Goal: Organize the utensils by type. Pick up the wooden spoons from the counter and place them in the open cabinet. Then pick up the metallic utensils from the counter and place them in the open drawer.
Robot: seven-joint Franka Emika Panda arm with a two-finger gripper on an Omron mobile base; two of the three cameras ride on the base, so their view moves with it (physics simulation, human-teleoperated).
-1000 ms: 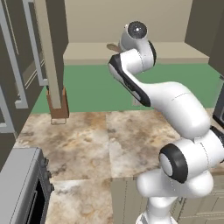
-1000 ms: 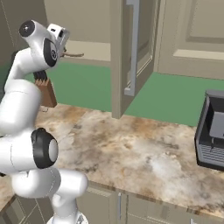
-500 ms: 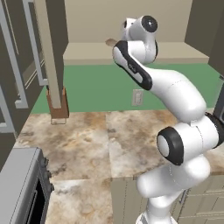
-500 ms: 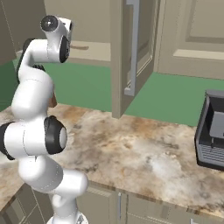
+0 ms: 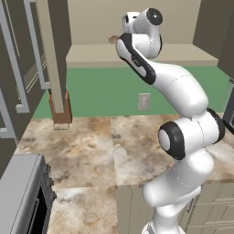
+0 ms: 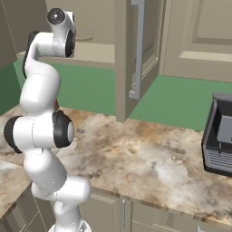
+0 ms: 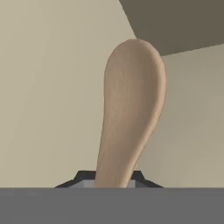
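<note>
A tan wooden spoon (image 7: 131,109) rises from between the fingers of my gripper (image 7: 109,181), which is shut on its handle. Its oval bowl points at the plain beige inside of the cabinet. From the left base the spoon's tip (image 5: 112,39) sticks out beside the raised hand, just above the cabinet shelf (image 5: 91,52). From the right base the spoon (image 6: 86,39) pokes from the gripper (image 6: 75,40) over the same shelf (image 6: 99,52). The marbled counter (image 5: 91,137) lies far below. The metallic utensils and the drawer are out of view.
The open cabinet door (image 6: 136,54) hangs just right of the hand; another door edge (image 5: 55,50) stands to its left. A brown block (image 5: 59,107) sits at the counter's back. A dark appliance (image 6: 219,136) stands at the right, a grey one (image 5: 18,192) at the lower left.
The arm has raised the wooden spoon a little higher over the cabinet shelf. The grip on the spoon has held.
</note>
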